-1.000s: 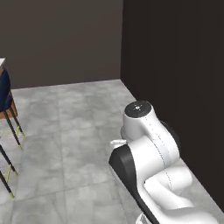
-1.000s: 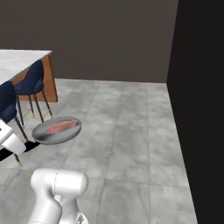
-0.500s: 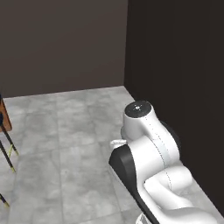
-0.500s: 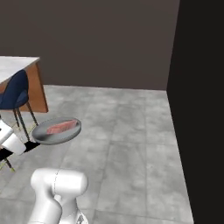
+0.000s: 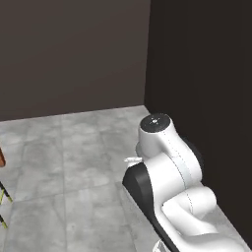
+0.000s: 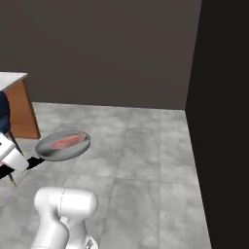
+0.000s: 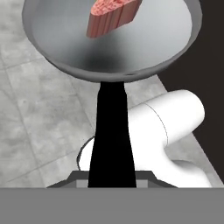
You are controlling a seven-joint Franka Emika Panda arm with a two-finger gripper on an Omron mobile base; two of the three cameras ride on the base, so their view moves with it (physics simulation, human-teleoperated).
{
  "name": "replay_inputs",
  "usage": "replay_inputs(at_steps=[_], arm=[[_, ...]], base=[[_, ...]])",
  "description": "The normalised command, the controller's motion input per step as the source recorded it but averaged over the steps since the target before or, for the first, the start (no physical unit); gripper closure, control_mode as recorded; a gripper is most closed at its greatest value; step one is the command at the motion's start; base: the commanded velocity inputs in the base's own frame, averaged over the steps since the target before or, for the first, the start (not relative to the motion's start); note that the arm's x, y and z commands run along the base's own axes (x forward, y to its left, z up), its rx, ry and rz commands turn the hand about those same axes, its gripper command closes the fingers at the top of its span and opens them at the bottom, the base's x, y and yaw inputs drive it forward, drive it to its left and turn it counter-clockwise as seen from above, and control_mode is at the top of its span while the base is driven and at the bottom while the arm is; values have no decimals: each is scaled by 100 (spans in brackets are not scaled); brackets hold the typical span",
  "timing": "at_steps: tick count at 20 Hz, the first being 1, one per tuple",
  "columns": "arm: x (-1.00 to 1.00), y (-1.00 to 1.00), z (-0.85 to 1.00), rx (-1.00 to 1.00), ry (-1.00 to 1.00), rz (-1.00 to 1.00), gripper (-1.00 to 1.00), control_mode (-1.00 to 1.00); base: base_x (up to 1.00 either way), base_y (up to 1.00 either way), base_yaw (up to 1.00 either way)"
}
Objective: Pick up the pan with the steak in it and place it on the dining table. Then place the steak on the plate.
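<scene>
The grey pan [image 6: 62, 147] hangs level above the floor at the left of the right base view, with the pinkish-red steak [image 6: 67, 142] lying in its bowl. My gripper [image 6: 19, 163] is shut on the pan's black handle [image 6: 35, 162] at the left edge. In the hand view the pan [image 7: 109, 48] is at the top with the steak [image 7: 113, 13] near its far rim, and the handle [image 7: 111, 140] runs straight down to my hand. A corner of the dining table [image 6: 10, 78] shows at the left. The plate is out of view.
Grey tiled floor [image 6: 146, 151] lies ahead. A dark wall [image 6: 107, 48] stands behind it and a black wall [image 6: 223, 121] closes the right side. A blue chair [image 6: 4, 119] sits by the table's wooden end. Chair legs [image 5: 3, 196] show at the left edge.
Both base views have shifted: the table and chairs slid toward the left edge, so the base has moved. The pan with the steak stays held in the same place before the arm.
</scene>
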Motion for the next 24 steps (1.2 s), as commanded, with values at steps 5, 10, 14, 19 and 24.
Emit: replay_inputs(at_steps=[5,10,14,19,24], arm=[[0,0,0,0,0,0,100,100],[0,0,0,0,0,0,100,100],[0,0,0,0,0,0,100,100],[0,0,0,0,0,0,100,100],[0,0,0,0,0,0,100,100]], base=[[100,-25,0],[100,-24,0],[100,-24,0],[100,-24,0],[100,-23,0]])
